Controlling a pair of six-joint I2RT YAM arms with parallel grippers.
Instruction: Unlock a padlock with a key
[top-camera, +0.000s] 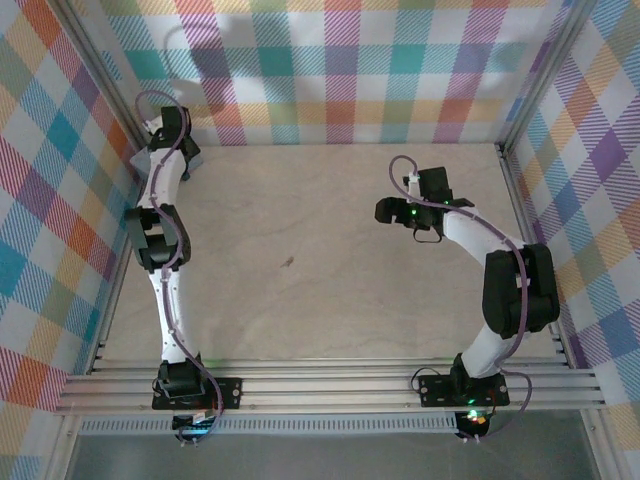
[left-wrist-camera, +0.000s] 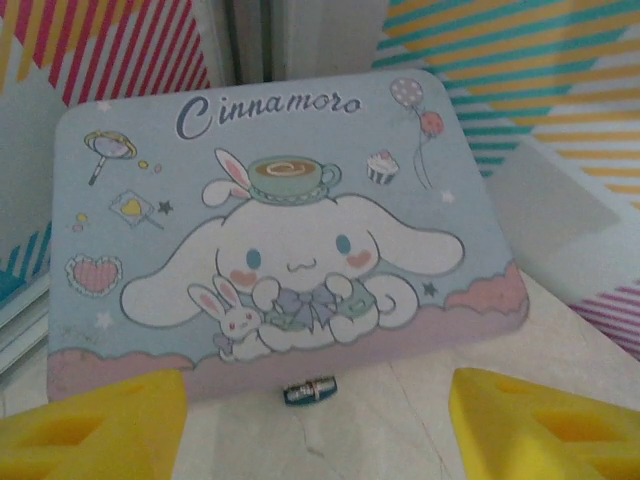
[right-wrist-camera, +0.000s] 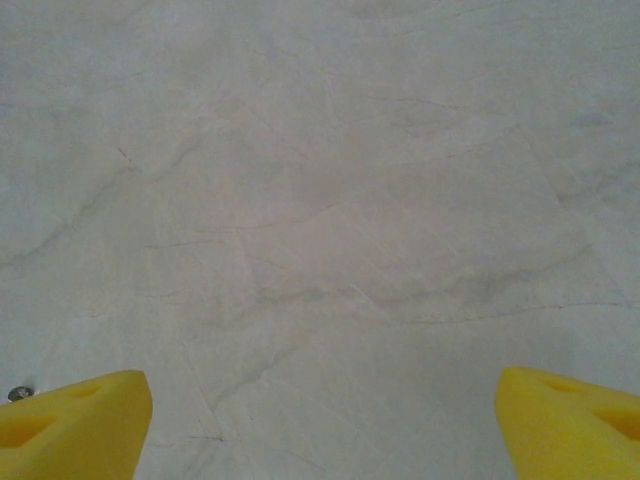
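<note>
A pale blue-grey board with a cartoon print is tilted up against the frame post in the far left corner. A small oblong teal and silvery object, apparently the padlock, sits at its lower edge. My left gripper (left-wrist-camera: 318, 430) is open just in front of the board, with one yellow fingertip (left-wrist-camera: 95, 425) by its lower left corner and nothing between the fingers. In the top view the left gripper (top-camera: 172, 128) is in that far corner. A tiny dark sliver, apparently the key (top-camera: 288, 263), lies mid-table. My right gripper (right-wrist-camera: 322, 425) hangs open over bare tabletop, at right of centre (top-camera: 400, 212).
Plaid walls and aluminium frame posts (top-camera: 95, 80) close in the marble-patterned table (top-camera: 330, 310) on three sides. A rail (top-camera: 330, 385) runs along the near edge by the arm bases. A tiny metallic speck (right-wrist-camera: 18, 394) lies beside the right gripper's left fingertip.
</note>
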